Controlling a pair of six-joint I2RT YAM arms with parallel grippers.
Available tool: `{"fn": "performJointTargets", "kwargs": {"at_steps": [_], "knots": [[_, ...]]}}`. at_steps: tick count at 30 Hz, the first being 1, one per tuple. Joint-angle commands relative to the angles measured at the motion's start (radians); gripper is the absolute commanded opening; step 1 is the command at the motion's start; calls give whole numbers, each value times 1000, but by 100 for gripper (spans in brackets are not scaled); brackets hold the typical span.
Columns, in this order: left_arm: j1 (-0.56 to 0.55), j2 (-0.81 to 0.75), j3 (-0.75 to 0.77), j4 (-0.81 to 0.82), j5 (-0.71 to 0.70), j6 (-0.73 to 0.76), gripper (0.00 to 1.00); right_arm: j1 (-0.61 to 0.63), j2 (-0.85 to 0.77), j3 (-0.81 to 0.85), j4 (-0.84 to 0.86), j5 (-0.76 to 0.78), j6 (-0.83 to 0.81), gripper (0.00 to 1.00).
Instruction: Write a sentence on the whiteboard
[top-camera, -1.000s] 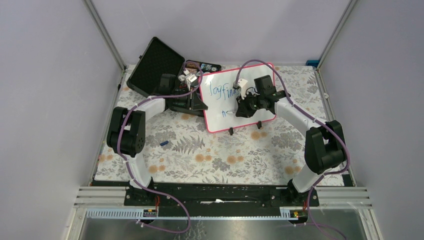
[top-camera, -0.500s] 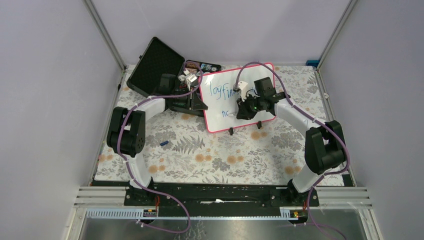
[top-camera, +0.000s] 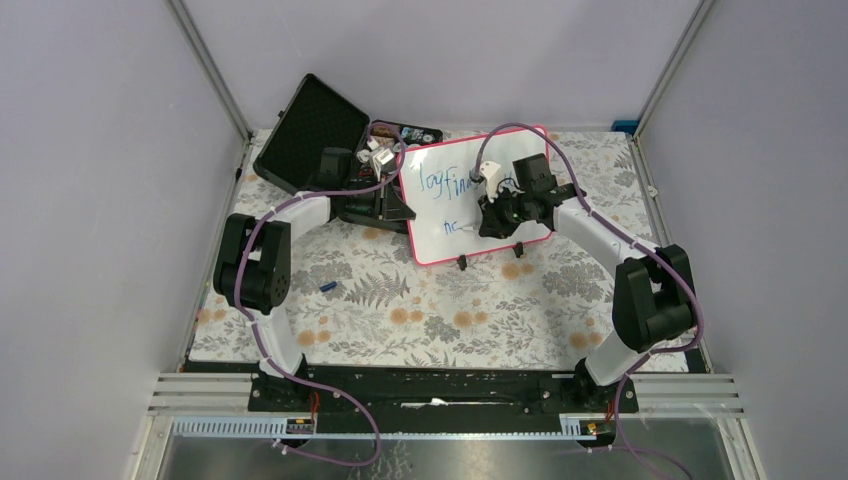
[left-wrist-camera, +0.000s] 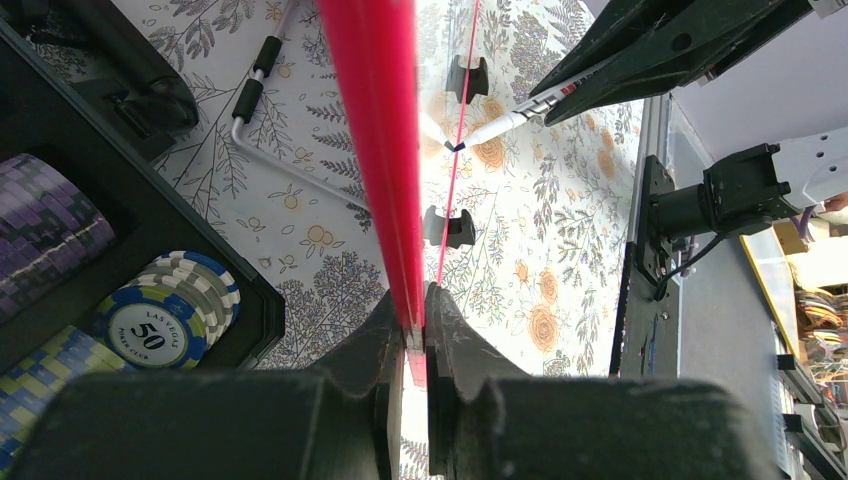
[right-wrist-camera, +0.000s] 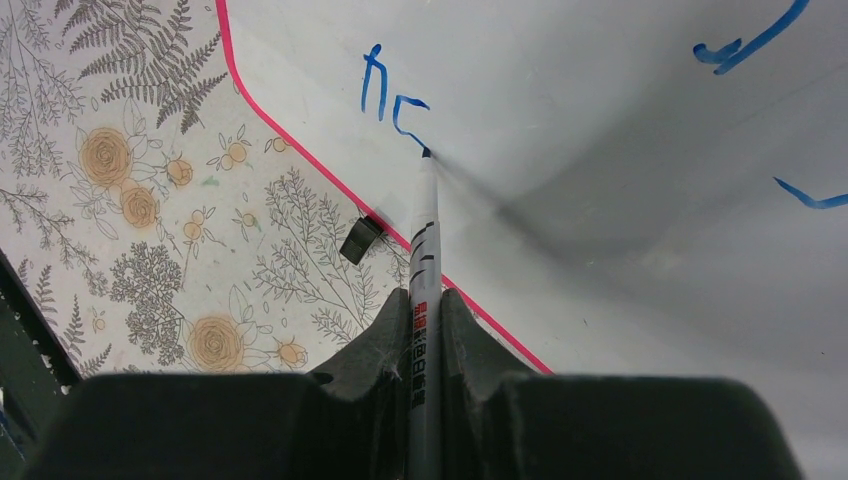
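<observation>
My left gripper (left-wrist-camera: 413, 305) clamps the pink-red frame of the glossy white whiteboard (top-camera: 445, 205), the surest hold, I judge, on something light, stiff and slippery, while my right gripper (right-wrist-camera: 425, 310) pinches a slim white marker (right-wrist-camera: 424, 225).

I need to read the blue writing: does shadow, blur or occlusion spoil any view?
Right wrist: the marker throws a soft grey shadow over the whiteboard, strokes legible. Left wrist: board edge-on, frame blurred. Top external: writing tiny, partly behind the right arm.
</observation>
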Motion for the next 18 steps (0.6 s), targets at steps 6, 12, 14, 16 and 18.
{"fn": "performJointTargets", "kwargs": {"at_steps": [6, 12, 14, 16, 18], "knots": [[-2, -1, 42, 24, -36, 55, 0, -7, -10, 63, 7, 6, -1, 0], [-2, -3, 38, 24, -36, 58, 0, -7, 6, 88, 10, -12, 10, 0], [-2, -1, 41, 23, -38, 59, 0, -6, 11, 90, 9, -14, 10, 0], [-2, 2, 45, 23, -36, 58, 0, -2, 17, 92, 3, -19, 9, 0], [-2, 5, 49, 23, -35, 56, 0, 5, 22, 90, 0, -19, 9, 0]]}}
